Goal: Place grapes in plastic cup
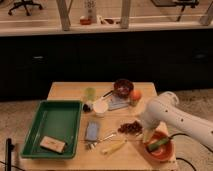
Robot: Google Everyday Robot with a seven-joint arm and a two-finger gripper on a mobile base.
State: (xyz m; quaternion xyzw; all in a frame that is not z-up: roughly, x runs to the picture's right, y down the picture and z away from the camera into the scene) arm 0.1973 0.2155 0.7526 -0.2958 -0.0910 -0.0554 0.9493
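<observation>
The grapes (131, 127), a small loose bunch of dark reddish berries, lie on the wooden table (70, 91), right of centre. A pale green plastic cup (90, 93) stands upright at the back left, with a white cup (100, 107) just in front of it. My white arm (167, 114) reaches in from the right. Its gripper (144, 133) sits low at the right edge of the grapes, between them and the orange bowl (168, 152), and is largely hidden by the wrist.
A green tray (37, 131) on the left holds a tan block (52, 144). A blue-grey packet (92, 131), a fork (101, 139) and a yellow item (114, 147) lie in front. A dark bowl (123, 86) and an orange fruit (135, 94) sit at the back.
</observation>
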